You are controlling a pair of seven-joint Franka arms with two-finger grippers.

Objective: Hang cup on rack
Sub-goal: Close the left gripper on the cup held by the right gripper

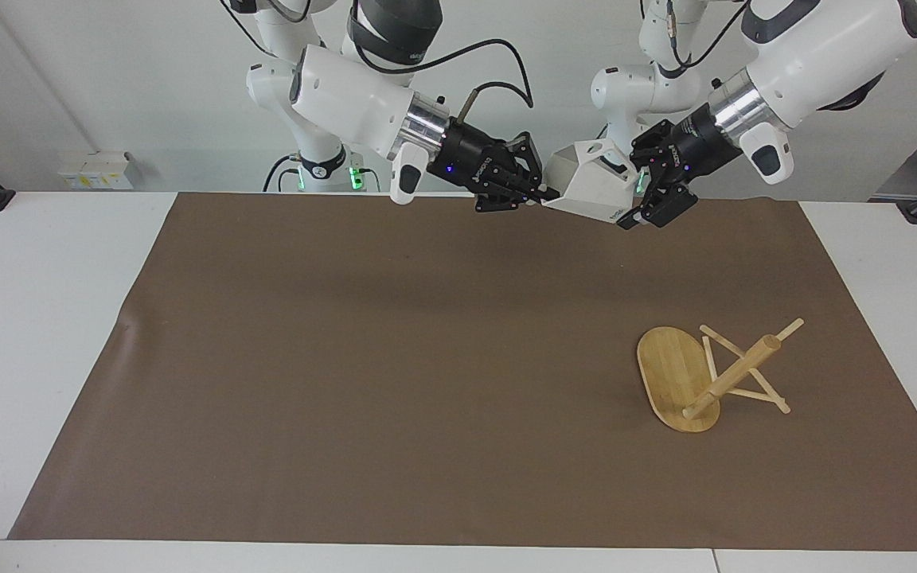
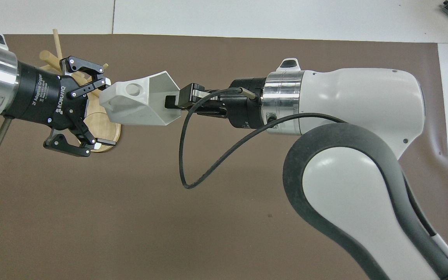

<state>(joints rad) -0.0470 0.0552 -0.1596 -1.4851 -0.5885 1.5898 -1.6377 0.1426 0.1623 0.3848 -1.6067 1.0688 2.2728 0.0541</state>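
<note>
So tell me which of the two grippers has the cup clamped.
The right gripper: its fingertips are shut on the cup's rim, holding it in the air. The left gripper stands open at the cup's handle end, not clamping it.

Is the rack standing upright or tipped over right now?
Tipped over. The rack lies on the mat, oval base on edge, post slanting sideways.

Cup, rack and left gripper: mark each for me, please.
cup (image 1: pixel 590 185), facing view, on its white faceted side wall.
rack (image 1: pixel 672 374), facing view, on its flat oval base.
left gripper (image 2: pixel 98 113), overhead view, midway between its open fingertips, at the cup's base.
</note>
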